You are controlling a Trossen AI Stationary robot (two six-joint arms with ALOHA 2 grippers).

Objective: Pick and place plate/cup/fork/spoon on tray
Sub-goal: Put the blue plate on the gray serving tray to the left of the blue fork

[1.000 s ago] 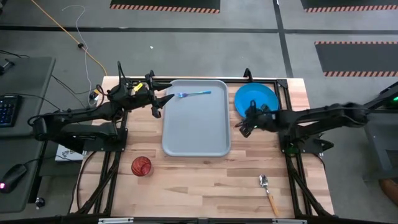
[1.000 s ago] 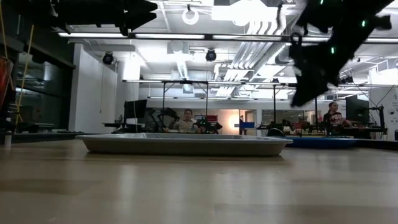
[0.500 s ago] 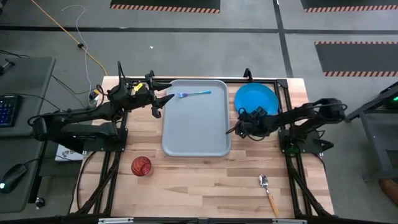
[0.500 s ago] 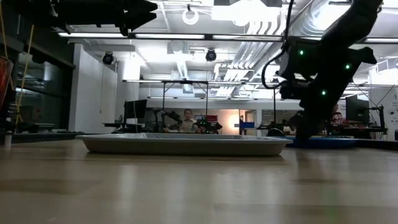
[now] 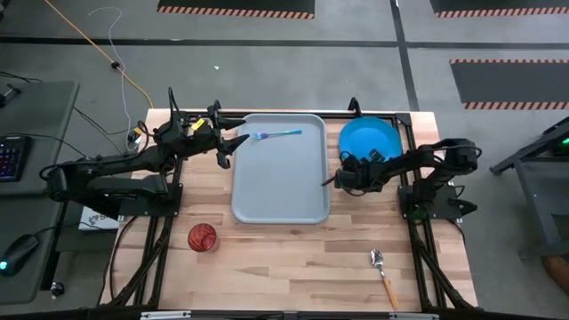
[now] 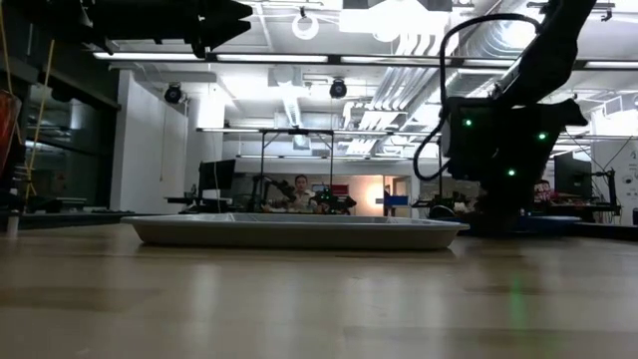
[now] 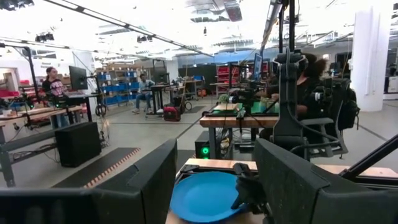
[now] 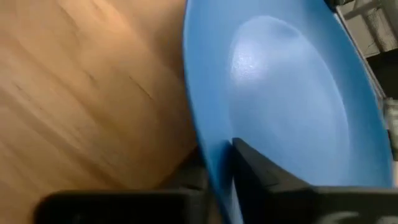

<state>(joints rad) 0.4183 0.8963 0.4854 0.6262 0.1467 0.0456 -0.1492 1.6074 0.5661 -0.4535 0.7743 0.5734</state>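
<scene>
The round, flat, bright blue plate sits on the wooden desk just right of the large light-grey rectangular tray, at the desk's far right corner. The right gripper is down at the plate's near-left edge, and the right wrist view shows a dark finger lying over the rim, apparently pinching the plate. The grip looks shallow, right at the edge; a plate this broad could tilt or slip out once it is lifted. It could also catch the tray's raised rim if carried across too low.

The slim fork with a light-blue handle already lies on the tray's far end. The left gripper hangs beside the tray's far-left corner, fingers spread. The small translucent red-orange cup and the orange-handled spoon wait on the desk's near side, well apart.
</scene>
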